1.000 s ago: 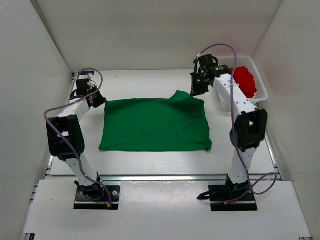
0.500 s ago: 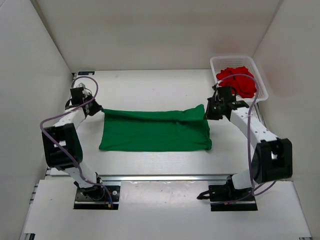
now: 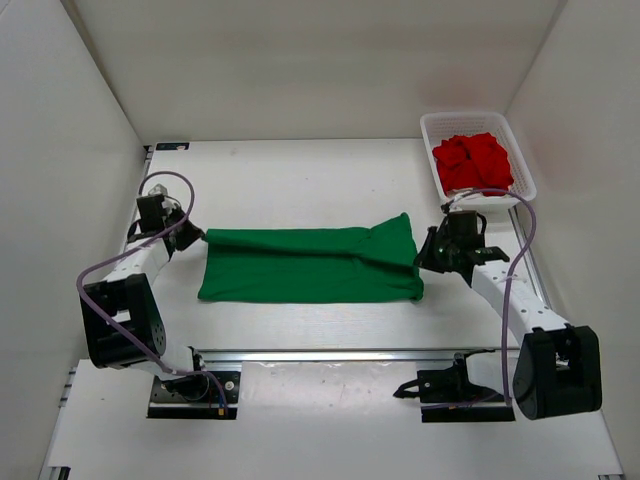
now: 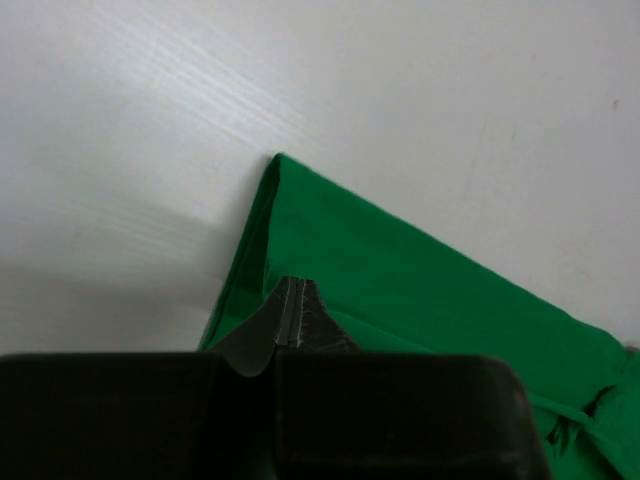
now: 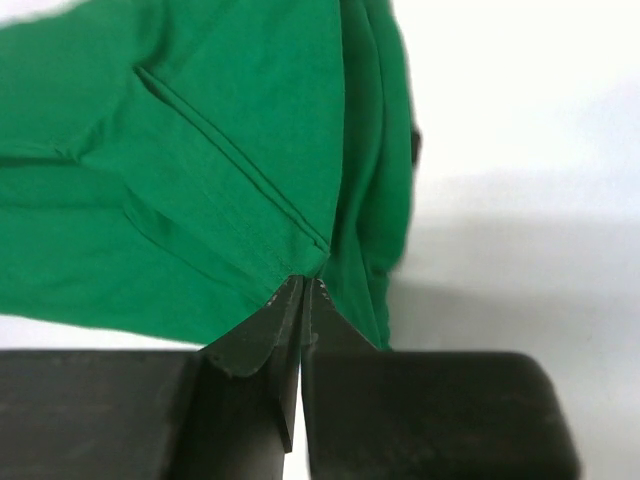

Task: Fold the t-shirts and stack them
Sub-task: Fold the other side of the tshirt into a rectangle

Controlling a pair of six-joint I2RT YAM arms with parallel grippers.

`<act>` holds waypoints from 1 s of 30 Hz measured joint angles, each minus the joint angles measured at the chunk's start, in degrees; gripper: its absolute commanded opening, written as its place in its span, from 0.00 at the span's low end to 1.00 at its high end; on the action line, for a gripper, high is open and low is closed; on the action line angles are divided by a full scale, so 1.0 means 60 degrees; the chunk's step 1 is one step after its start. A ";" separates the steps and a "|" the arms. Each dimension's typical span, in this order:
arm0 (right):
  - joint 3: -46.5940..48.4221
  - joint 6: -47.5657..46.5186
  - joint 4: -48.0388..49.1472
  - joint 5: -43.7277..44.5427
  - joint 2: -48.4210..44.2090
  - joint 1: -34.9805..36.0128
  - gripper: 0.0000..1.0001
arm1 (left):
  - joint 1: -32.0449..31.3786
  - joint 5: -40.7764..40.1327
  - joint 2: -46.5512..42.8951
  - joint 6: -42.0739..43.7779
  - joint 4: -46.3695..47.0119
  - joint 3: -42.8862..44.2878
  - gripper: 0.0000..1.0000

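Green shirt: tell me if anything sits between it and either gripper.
Nothing visible does. The left gripper is shut on the green shirt at its far left corner, the right gripper on its right edge, with cloth right at the closed tips in both wrist views. The basket with the red shirt stands apart.

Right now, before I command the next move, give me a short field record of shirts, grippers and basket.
green t-shirt: lying on table, held at far left corner and right edge
left gripper: shut on green t-shirt, far left corner
right gripper: shut on green t-shirt, right edge
red t-shirt: crumpled inside basket
basket: far right of table
off-white t-shirt: not in view
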 measured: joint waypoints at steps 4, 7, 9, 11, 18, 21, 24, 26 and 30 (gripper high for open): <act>-0.0849 0.0295 0.0127 -0.0095 -0.0452 -0.0011 0.00 | 0.0044 -0.0047 -0.0062 -0.0080 -0.0069 -0.0430 0.00; -0.1432 0.0503 0.0277 -0.0091 -0.1075 0.0033 0.00 | 0.0193 0.0135 -0.0175 -0.0291 -0.0069 -0.0772 0.03; -0.1876 0.0656 0.0455 -0.0106 -0.1523 0.0033 0.02 | 0.0397 0.0277 -0.0310 -0.0466 0.0066 -0.1064 0.11; -0.2204 0.0710 0.0572 -0.0229 -0.1694 -0.0106 0.12 | 0.0586 0.0433 -0.0565 -0.0696 0.0197 -0.1453 0.29; -0.2091 0.0820 0.0324 0.0204 -0.2014 0.0120 0.28 | 0.1093 0.0703 -0.1792 -0.1453 0.0696 -0.2397 0.31; -0.1381 0.0714 0.0248 0.0572 -0.2171 0.0954 0.04 | 0.0816 0.0419 -0.2514 -0.1625 0.1071 -0.2430 0.26; -0.0703 0.0627 0.0772 0.0477 -0.1698 0.1552 0.05 | -0.0583 0.0168 -0.2809 -0.1690 0.1647 -0.2324 0.24; -0.0237 0.0474 0.1220 0.0211 -0.0874 0.1810 0.14 | -0.1894 -0.0015 -0.2670 -0.1690 0.2007 -0.2237 0.24; 0.0951 0.0106 0.1967 -0.0284 0.1752 0.2164 0.26 | -0.4484 -0.0178 -0.2200 -0.1665 0.2441 -0.2244 0.23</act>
